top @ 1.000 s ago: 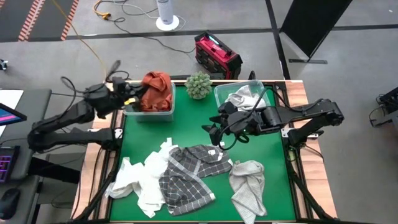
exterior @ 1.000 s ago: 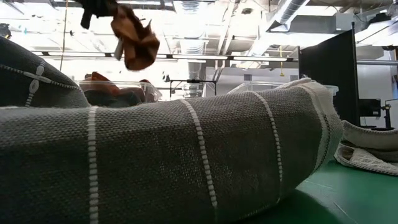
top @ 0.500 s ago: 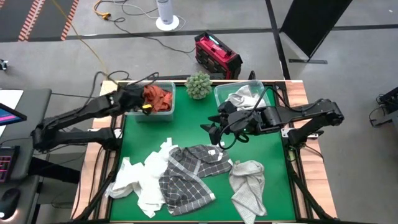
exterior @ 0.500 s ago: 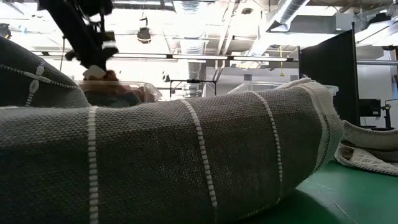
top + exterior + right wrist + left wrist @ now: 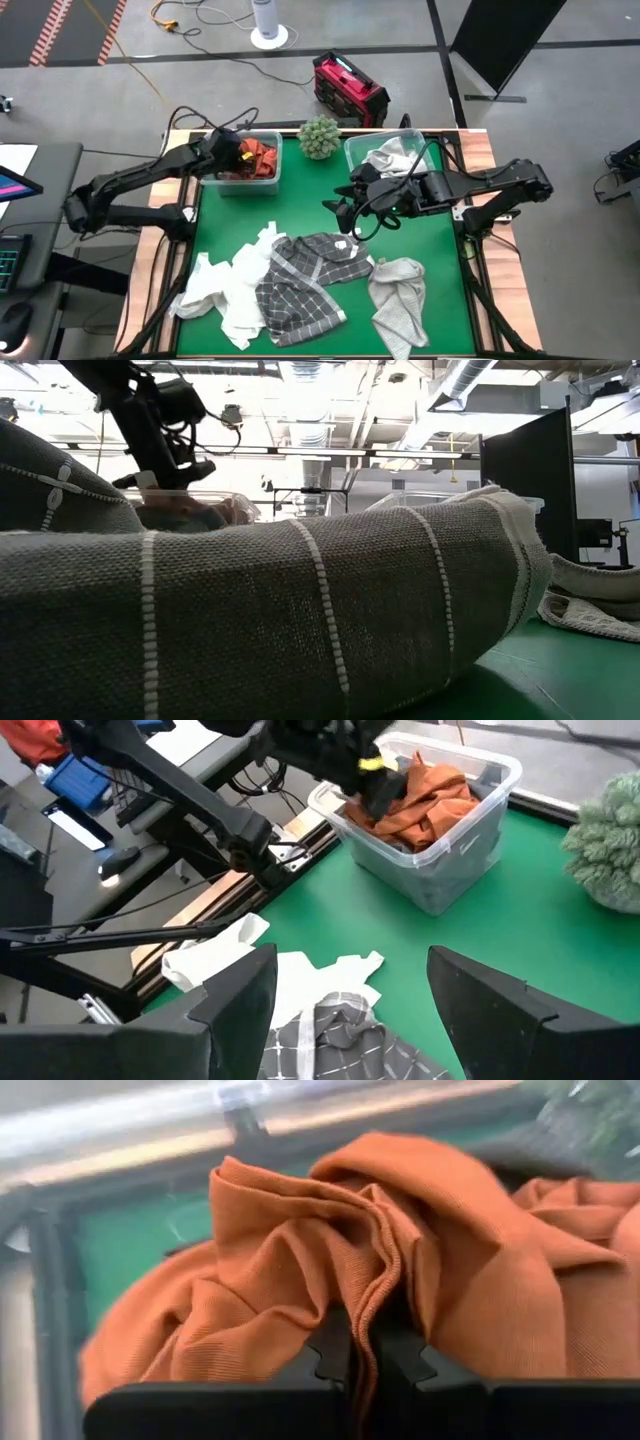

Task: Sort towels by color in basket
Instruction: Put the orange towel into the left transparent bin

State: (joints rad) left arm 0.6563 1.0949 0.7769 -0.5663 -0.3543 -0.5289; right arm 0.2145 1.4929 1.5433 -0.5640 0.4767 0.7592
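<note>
Now my left pincer (image 5: 362,1342), closed on the rust-orange towel (image 5: 400,1270) inside the clear bin (image 5: 243,179), should open fully before lifting, while my right pincer (image 5: 352,982) waits open.

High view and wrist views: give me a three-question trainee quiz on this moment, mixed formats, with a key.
1. True or false: the left gripper is shut on the orange towel inside the left bin.
2. Multiple choice: the right gripper is A) gripping the plaid towel, B) open above the mat, holding nothing, C) inside the right bin.
3. Fill in: the green plant stands between the two ____.

Key: 1 true; 2 B; 3 bins.
</note>
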